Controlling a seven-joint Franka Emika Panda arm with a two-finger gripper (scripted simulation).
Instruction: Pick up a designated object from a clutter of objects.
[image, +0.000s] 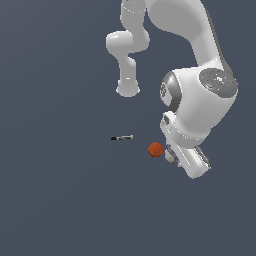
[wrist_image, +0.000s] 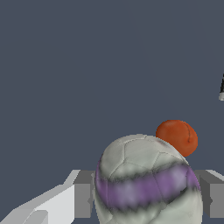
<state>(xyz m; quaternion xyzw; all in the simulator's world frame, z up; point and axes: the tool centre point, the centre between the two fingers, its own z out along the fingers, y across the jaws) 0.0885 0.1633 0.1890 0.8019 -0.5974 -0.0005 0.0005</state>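
A flat, dark slate-blue surface (image: 55, 200) is filling everything around me, running unbroken from twelve o'clock to six. No walls, windows or furniture are showing. Even, soft light is lying across it, casting hardly any shadow.

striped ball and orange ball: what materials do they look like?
Striped ball: looks like stitched leather or vinyl, matte white panels with seams and a blurred purple band. Orange ball: seems matte rubber or plastic, uniform colour, slight creases. Both are renders, so uncertain.
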